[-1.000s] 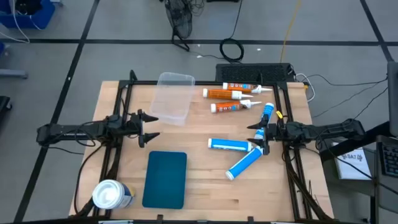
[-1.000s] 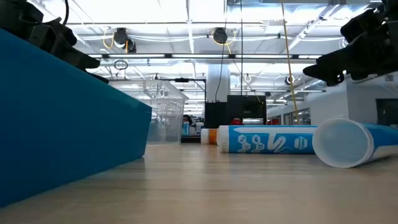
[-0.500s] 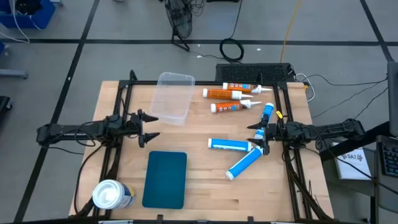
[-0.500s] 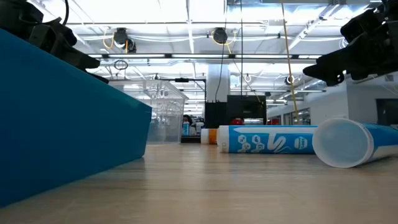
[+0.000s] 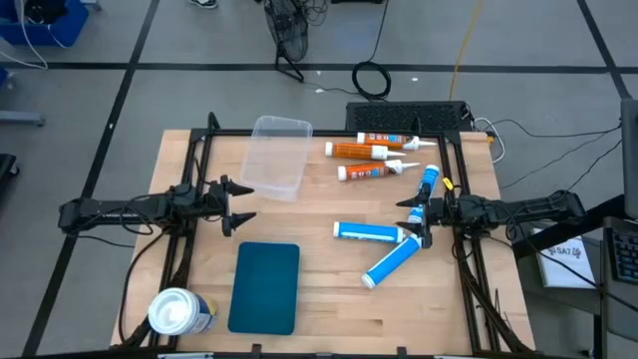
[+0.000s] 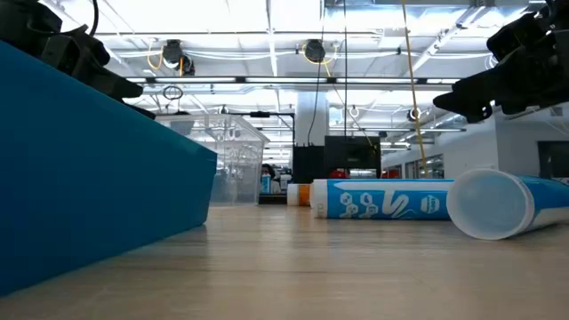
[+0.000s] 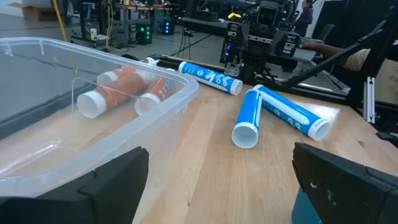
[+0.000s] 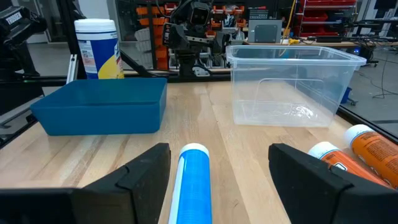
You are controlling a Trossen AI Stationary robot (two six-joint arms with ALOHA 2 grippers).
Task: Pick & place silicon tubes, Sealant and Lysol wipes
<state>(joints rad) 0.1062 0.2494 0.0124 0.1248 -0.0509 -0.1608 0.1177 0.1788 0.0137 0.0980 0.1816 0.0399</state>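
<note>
Three blue tubes lie on their sides on the table's right half: one near the far right (image 5: 428, 182), one in the middle (image 5: 370, 232), one nearer the front (image 5: 390, 262). Three orange-and-white tubes (image 5: 374, 153) lie at the far right. The Lysol wipes canister (image 5: 177, 313) stands upright at the near left corner; it also shows in the right wrist view (image 8: 98, 49). My left gripper (image 5: 240, 204) is open and empty at the left edge. My right gripper (image 5: 413, 217) is open and empty at the right edge, over the middle blue tube's end (image 8: 193, 180).
A clear plastic bin (image 5: 274, 157) stands at the far middle. A blue tray (image 5: 265, 287) lies near the front, left of centre. A black metal frame (image 5: 189, 160) runs round the table. Bare wood lies between the two grippers.
</note>
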